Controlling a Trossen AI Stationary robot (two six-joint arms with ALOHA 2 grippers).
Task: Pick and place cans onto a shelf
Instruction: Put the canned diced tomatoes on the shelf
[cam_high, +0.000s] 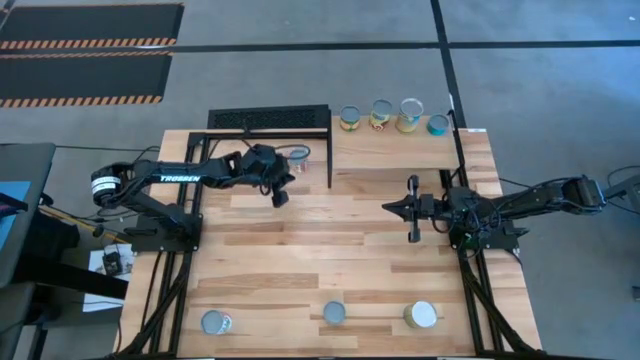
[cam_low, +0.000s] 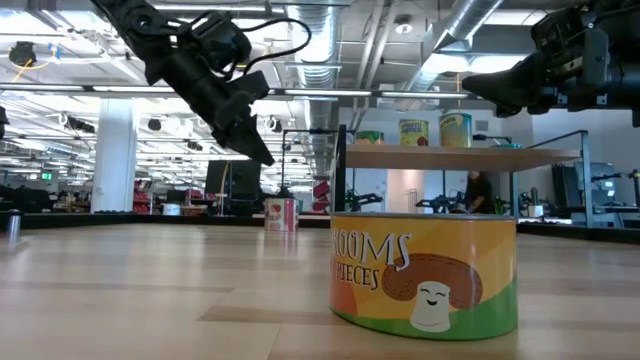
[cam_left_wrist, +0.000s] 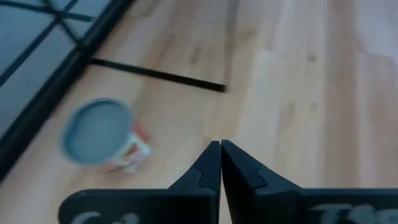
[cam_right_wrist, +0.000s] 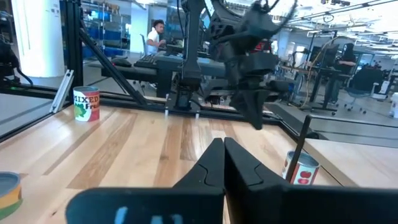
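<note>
The shelf (cam_high: 395, 150) is a raised light-wood ledge at the far right, edged by a black bar. Several cans (cam_high: 380, 114) stand along its far edge and also show in the low view (cam_low: 414, 132). A red-and-white can (cam_high: 297, 155) stands on the tabletop just left of the shelf and shows in the left wrist view (cam_left_wrist: 102, 134). My left gripper (cam_high: 281, 198) is shut and empty, above the table just near-left of that can. My right gripper (cam_high: 387, 207) is shut and empty, held level over the table's middle right, pointing left.
Three cans stand along the near edge: a grey one (cam_high: 215, 322), a yellow mushroom can in the middle (cam_high: 334, 313) and one at the right. A black perforated rack (cam_high: 270, 120) stands at the far left. Bare tabletop lies between the arms.
</note>
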